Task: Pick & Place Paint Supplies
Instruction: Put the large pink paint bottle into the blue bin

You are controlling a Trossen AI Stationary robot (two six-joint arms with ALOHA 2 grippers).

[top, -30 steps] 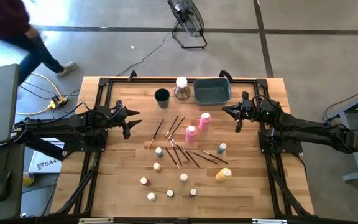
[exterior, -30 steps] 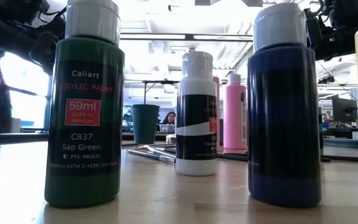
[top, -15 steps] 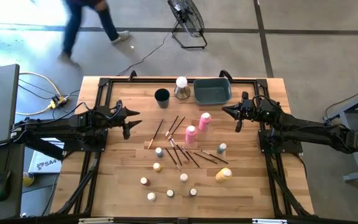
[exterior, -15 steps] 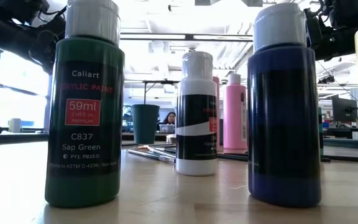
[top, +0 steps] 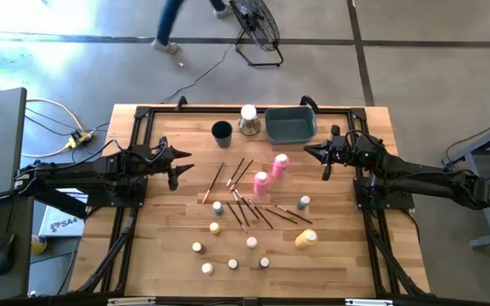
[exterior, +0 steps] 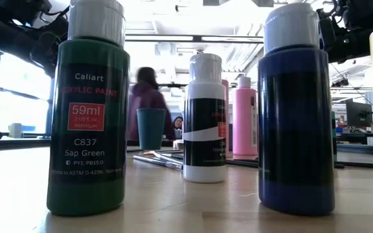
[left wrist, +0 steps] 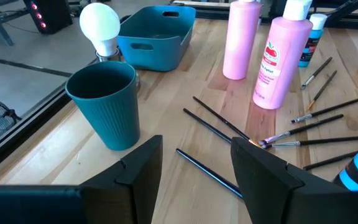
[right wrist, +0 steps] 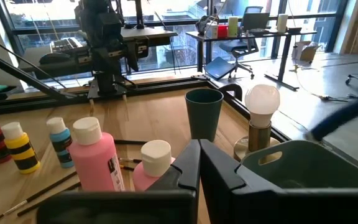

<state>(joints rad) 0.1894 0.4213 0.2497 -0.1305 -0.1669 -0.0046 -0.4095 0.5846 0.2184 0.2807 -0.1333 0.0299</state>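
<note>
Your bin (top: 290, 126) at 12 o'clock sat empty; bottles (top: 260, 183), brushes (top: 243, 204) all unplaced. Left gripper (top: 175, 167) released, right gripper (top: 320, 156) clenched empty.

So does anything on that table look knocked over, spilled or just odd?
No: the yellow bottle near the right front of the table stands upright, as do the pink bottles. The brushes lie scattered and crossing. No spill shows.

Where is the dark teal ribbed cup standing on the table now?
In the high view, the dark teal ribbed cup stands near the far edge of the wooden table, just left of the white bulb lamp and the grey-blue rectangular bin.
</note>
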